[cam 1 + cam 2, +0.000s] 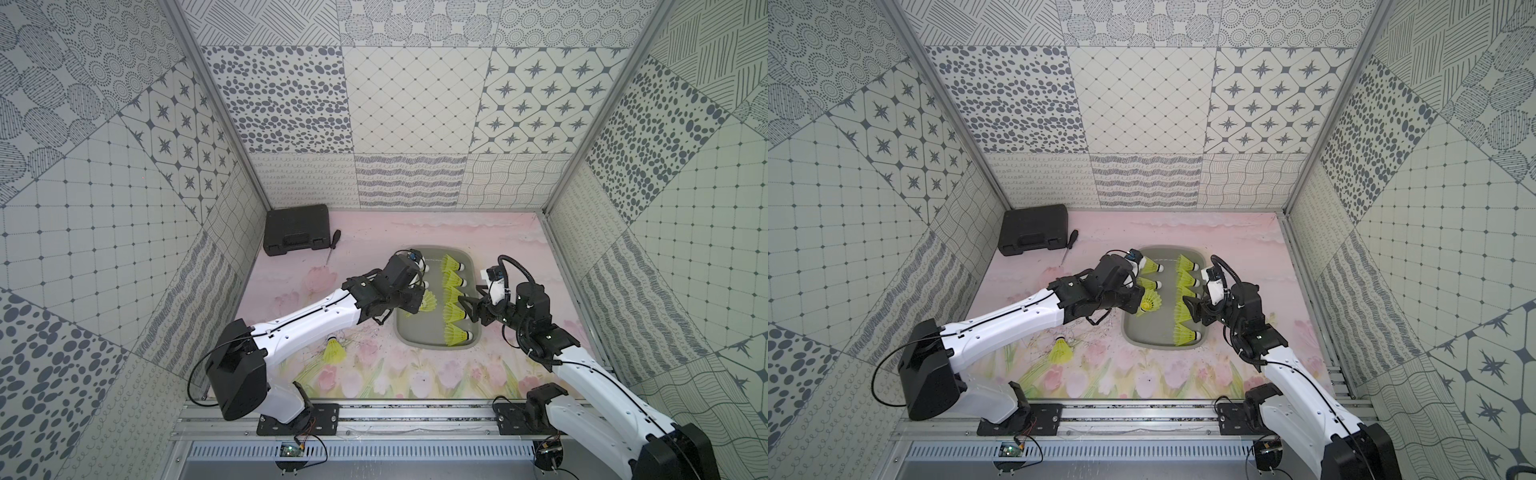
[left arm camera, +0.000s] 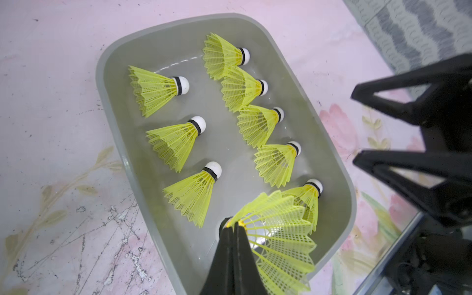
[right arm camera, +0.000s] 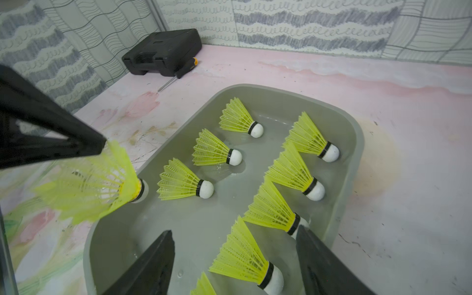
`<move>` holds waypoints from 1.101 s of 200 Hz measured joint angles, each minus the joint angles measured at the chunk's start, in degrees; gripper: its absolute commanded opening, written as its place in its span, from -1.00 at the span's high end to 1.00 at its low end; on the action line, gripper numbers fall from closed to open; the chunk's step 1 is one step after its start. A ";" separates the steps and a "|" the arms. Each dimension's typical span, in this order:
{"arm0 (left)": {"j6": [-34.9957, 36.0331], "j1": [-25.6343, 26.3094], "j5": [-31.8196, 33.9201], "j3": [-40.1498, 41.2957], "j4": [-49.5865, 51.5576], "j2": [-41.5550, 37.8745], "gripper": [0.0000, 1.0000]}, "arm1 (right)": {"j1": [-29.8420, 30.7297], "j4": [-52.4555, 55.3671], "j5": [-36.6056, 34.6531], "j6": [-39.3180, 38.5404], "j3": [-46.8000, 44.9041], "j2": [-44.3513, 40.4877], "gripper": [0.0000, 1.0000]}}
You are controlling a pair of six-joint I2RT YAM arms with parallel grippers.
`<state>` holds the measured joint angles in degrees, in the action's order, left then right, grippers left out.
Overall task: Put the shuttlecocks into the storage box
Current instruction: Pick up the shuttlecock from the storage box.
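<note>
Left pincer [image 2: 233, 227]: squeezed fully together on the skirt rim of the held shuttlecock [image 2: 278, 229], whose cork end points away from the jaws.
Held shuttlecock's place: above the storage box [image 1: 417, 330], toward 8 o'clock of the box's centre in both top views. It hangs clear of the box floor.
Right pincer [image 3: 235, 232]: jaws spread wide, gripping nothing, poised at the box's 3 o'clock edge.
Shuttlecocks [image 2: 176, 143] in the box: eight lie on their sides, white tips toward 3 o'clock. Three form a column on the 9 o'clock side and five overlap on the 3 o'clock side.
Loose shuttlecock [image 1: 333, 351]: on the pink flowered worktop [image 1: 415, 232], at 8 o'clock from the box, beside the left arm.
Black case [image 1: 296, 230]: far corner at 10 o'clock, well apart from the box.
Screwdriver [image 1: 332, 245]: just beside the case.
</note>
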<state>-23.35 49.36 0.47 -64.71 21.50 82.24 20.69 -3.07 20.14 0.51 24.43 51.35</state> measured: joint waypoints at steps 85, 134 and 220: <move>-18.91 -9.33 -15.30 7.89 -12.66 -6.23 1.00 | 10.99 -15.72 2.56 -10.21 0.15 13.11 -0.76; -24.87 -9.92 -20.02 9.29 -17.81 -6.51 1.00 | 13.38 -21.16 2.25 -10.45 2.25 18.16 -0.74; -30.38 -9.99 -23.67 11.47 -23.04 -6.43 1.00 | 14.43 -24.72 2.23 -10.69 4.09 20.37 0.32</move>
<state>-53.74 39.38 -23.20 -53.23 -1.54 75.81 35.11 -27.79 22.37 -10.17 28.51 71.72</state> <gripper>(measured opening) 0.046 0.380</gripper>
